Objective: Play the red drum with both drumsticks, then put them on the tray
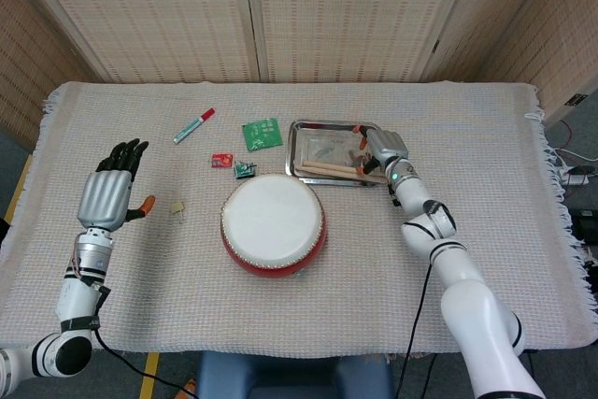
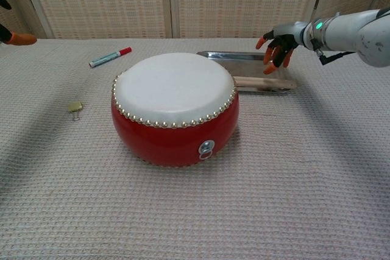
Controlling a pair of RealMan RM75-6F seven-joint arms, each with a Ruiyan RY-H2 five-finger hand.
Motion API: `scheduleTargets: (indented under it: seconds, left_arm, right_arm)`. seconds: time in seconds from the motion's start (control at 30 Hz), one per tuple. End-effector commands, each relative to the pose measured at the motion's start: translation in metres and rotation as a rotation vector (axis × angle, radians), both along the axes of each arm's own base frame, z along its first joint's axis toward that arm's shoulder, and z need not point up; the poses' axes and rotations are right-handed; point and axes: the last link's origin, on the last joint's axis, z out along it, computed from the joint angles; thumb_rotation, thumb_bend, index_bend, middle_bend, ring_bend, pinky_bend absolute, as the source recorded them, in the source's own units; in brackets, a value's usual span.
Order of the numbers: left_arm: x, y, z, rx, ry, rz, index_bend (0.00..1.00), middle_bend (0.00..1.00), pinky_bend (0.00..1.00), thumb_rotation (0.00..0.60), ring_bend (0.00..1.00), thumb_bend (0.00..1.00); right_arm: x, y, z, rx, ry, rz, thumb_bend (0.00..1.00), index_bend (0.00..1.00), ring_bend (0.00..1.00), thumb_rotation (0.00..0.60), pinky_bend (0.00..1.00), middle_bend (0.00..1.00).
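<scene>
Both drumsticks point(image 1: 329, 168) in the tray point(image 1: 301, 128) behind the red drum point(image 1: 274, 224), your right hand point(image 1: 383, 149) above, empty, fingers spread; left hand point(image 1: 109, 195) likewise empty.

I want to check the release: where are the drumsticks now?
In the head view the drumsticks lie in the tray, behind the red drum, under the open right hand.

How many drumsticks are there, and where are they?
2. Both drumsticks lie side by side along the near edge of the metal tray, behind the red drum.
</scene>
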Motion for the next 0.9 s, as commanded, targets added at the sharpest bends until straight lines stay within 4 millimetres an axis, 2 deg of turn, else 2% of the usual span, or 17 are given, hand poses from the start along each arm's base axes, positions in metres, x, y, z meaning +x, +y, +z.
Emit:
scheduleTargets:
  seconds: [0.03, 0.2, 0.3, 0.4, 0.43, 0.63, 0.73, 0.83, 0.9]
  left_arm:
    - [-0.002, 0.001, 0.002, 0.002, 0.003, 0.003, 0.0, 0.0, 0.19, 0.6, 0.0, 0.31]
    - [-0.007, 0.001, 0.005, -0.014, 0.001, 0.013, 0.0, 0.0, 0.19, 0.6, 0.0, 0.31]
    - [-0.014, 0.001, 0.008, -0.016, 0.0, 0.03, 0.0, 0.0, 0.18, 0.6, 0.0, 0.31]
    - [-0.023, -0.001, 0.01, -0.004, -0.007, 0.045, 0.0, 0.0, 0.18, 0.6, 0.0, 0.31]
    - [-0.028, -0.003, 0.011, 0.005, -0.012, 0.052, 0.0, 0.0, 0.18, 0.6, 0.0, 0.31]
    - [-0.054, -0.016, 0.018, 0.043, -0.034, 0.092, 0.0, 0.0, 0.18, 0.6, 0.0, 0.31]
    - [-0.067, -0.029, 0.021, 0.064, -0.021, 0.1, 0.0, 0.0, 0.18, 0.6, 0.0, 0.31]
    - [-0.075, -0.042, 0.022, 0.084, -0.029, 0.106, 0.0, 0.0, 0.18, 0.6, 0.0, 0.31]
    - [-0.081, -0.053, 0.023, 0.095, -0.024, 0.11, 0.0, 0.0, 0.18, 0.6, 0.0, 0.31]
  right_arm:
    - [0.002, -0.003, 0.012, -0.03, -0.029, 0.027, 0.16, 0.15, 0.21, 0.6, 0.4, 0.31]
    - [-0.006, -0.001, 0.043, -0.086, -0.054, 0.122, 0.16, 0.18, 0.21, 0.6, 0.4, 0.31]
    - [-0.019, 0.016, 0.064, -0.087, -0.058, 0.186, 0.16, 0.18, 0.21, 0.6, 0.4, 0.31]
    - [-0.037, 0.046, 0.089, -0.112, -0.053, 0.245, 0.16, 0.19, 0.2, 0.6, 0.4, 0.31]
    - [-0.044, 0.062, 0.097, -0.129, -0.065, 0.246, 0.16, 0.19, 0.19, 0.6, 0.4, 0.31]
    - [-0.084, 0.145, 0.134, -0.192, -0.043, 0.188, 0.16, 0.13, 0.09, 0.6, 0.27, 0.23]
    - [-0.101, 0.184, 0.148, -0.249, -0.003, 0.176, 0.16, 0.06, 0.07, 0.6, 0.24, 0.2]
    - [-0.114, 0.214, 0.154, -0.288, 0.006, 0.164, 0.16, 0.01, 0.05, 0.6, 0.21, 0.17]
    - [-0.123, 0.235, 0.157, -0.3, 0.009, 0.148, 0.16, 0.0, 0.01, 0.6, 0.14, 0.11]
